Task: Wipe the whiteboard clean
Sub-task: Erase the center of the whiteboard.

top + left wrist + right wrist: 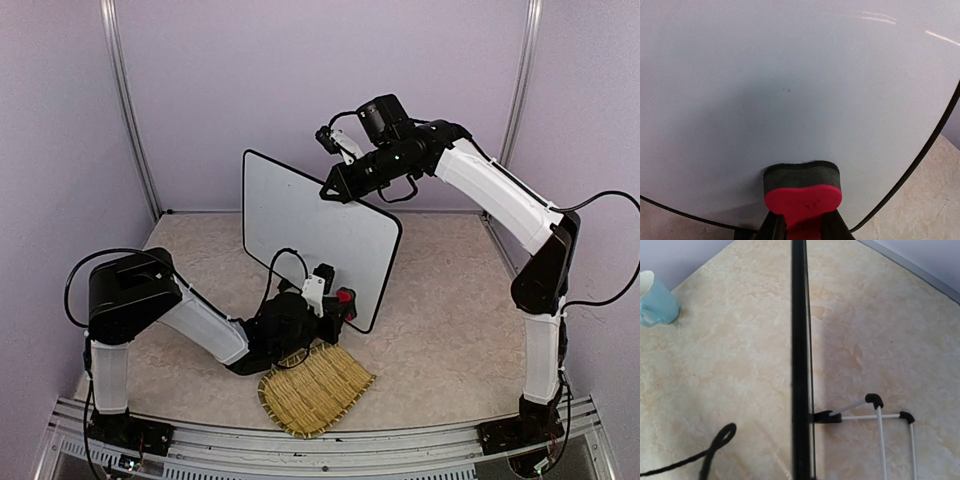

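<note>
The whiteboard [300,230] stands upright mid-table, its white face [790,75] bare except for two tiny specks. A red eraser with black felt [802,187] is pressed against the board's lower right part, with my left gripper [803,231] shut on it; in the top view the eraser [345,297] meets the board near its bottom edge. My right gripper [335,188] is closed over the board's top rim. The right wrist view looks straight down that black rim [799,340], and its own fingers are out of sight.
A woven straw mat [315,390] lies near the front edge, just below the left gripper. Behind the board is its white wire stand with black feet [880,415]. A light blue cup [655,302] sits on the table, and a black cable loop [715,445] hangs nearby.
</note>
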Controlling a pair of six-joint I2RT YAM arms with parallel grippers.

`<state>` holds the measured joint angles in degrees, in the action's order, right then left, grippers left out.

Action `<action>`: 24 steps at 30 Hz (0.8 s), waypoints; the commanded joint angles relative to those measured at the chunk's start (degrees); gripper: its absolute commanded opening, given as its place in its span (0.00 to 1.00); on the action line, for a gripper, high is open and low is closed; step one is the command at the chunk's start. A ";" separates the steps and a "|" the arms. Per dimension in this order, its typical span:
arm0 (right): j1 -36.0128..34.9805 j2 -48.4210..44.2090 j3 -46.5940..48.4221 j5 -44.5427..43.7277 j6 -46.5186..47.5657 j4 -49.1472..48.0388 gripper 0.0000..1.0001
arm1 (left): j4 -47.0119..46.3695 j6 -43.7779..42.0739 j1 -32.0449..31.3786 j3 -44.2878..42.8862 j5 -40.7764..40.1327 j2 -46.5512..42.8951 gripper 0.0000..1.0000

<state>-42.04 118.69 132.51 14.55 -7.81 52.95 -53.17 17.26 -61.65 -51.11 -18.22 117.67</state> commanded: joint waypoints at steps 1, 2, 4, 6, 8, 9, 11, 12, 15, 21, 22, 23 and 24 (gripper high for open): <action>-1.37 4.62 -2.05 4.29 -2.97 6.57 0.00 | -10.30 -2.29 -0.57 0.85 3.51 -0.77 0.21; -1.38 4.62 -2.01 4.34 -2.95 6.57 0.00 | -11.09 -1.91 -0.70 0.90 4.74 -0.31 0.21; -1.29 4.55 -2.01 4.28 -2.97 6.57 0.00 | -13.14 -0.95 -0.79 1.07 6.46 1.20 0.21; -1.21 4.40 -2.01 4.33 -2.95 6.61 0.00 | -13.71 0.02 -0.90 0.38 7.40 3.32 0.21; -1.19 4.23 -2.07 4.49 -2.88 6.55 0.00 | -12.77 0.50 -0.97 -0.59 7.14 5.13 0.21; -1.18 4.14 -2.21 4.47 -2.83 6.54 0.00 | -12.18 0.93 -1.00 -0.99 6.80 5.72 0.21; -1.09 4.06 -2.39 4.40 -2.77 6.56 0.00 | -9.84 2.11 -0.93 -2.17 5.90 6.56 0.21; -1.04 3.93 -2.49 4.36 -2.74 6.48 0.00 | -8.04 2.70 -0.93 -3.01 5.88 6.86 0.20; -0.85 3.84 -2.41 4.56 -2.77 6.43 0.00 | -4.51 3.57 -1.39 -3.91 4.12 7.22 0.20; -0.73 4.15 -2.44 4.92 -2.80 6.42 0.00 | -3.22 3.57 0.43 -3.12 -0.43 6.18 0.20; -0.76 4.25 -2.42 4.96 -2.82 6.41 0.00 | -3.36 3.55 1.28 -2.97 -0.58 5.48 0.20; -0.76 4.34 -2.42 5.02 -2.80 6.39 0.00 | -3.81 3.57 2.28 -2.75 -0.59 4.59 0.20; -0.76 4.35 -2.35 5.01 -2.80 6.38 0.00 | -4.15 3.55 2.77 -2.62 -0.63 3.71 0.20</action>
<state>-41.50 118.72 132.51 16.34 -6.50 52.99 -61.04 20.18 -63.53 -52.77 -14.74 123.26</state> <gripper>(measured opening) 0.042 0.202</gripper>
